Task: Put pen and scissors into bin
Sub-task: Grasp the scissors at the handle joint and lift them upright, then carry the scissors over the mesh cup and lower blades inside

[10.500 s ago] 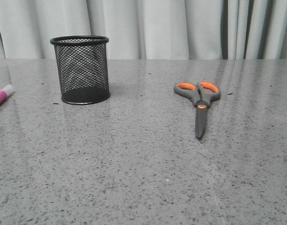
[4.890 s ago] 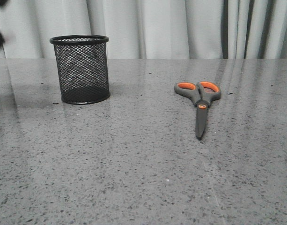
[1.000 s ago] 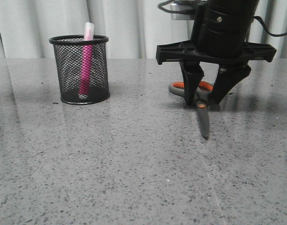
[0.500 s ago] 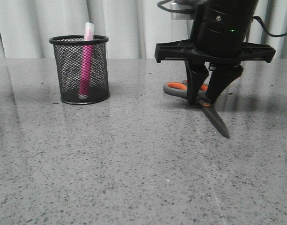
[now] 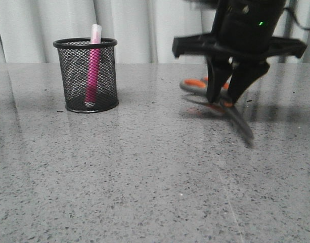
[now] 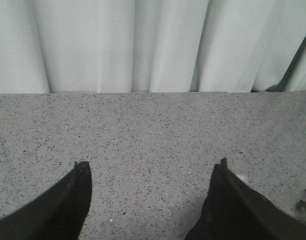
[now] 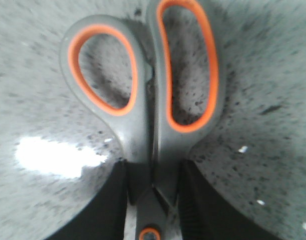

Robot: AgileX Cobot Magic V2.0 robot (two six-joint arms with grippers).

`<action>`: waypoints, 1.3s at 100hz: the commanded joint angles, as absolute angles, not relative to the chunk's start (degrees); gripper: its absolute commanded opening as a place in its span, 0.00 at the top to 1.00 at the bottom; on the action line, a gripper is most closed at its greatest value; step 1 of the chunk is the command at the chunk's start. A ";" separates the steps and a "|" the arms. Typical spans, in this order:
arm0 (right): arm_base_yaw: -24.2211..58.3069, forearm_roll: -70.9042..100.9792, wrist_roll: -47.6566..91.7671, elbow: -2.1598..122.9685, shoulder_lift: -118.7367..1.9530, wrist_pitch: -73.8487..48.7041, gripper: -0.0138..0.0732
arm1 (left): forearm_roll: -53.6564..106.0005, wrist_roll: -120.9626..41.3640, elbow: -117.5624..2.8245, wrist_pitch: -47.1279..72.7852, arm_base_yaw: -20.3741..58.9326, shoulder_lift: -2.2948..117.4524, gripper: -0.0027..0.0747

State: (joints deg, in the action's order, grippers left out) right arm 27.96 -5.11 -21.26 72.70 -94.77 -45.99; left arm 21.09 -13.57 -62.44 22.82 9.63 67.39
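Observation:
The black mesh bin (image 5: 87,75) stands at the back left of the table, and the pink pen (image 5: 93,66) stands upright inside it, its whitish cap above the rim. My right gripper (image 5: 226,98) is shut on the scissors (image 5: 234,113) near their orange pivot, holding them just above the table at the right, blades slanting down toward the front right. In the right wrist view the grey, orange-lined handles (image 7: 148,85) stick out beyond my fingers (image 7: 113,205). My left gripper (image 6: 152,167) is open over bare table, nothing between its fingers; it does not appear in the front view.
A pale pleated curtain (image 5: 144,30) hangs behind the table's far edge. The grey speckled tabletop (image 5: 144,177) stretches between the bin and the scissors and across the front.
The pen has gone from the table's left edge into the bin. My right gripper closed on the scissors, swung their blades to the right and is lifting them off the table.

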 commanded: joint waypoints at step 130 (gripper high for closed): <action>32.66 -14.93 -21.03 65.71 -97.90 52.14 0.92 | 21.61 -13.44 -64.11 19.31 9.55 65.86 0.37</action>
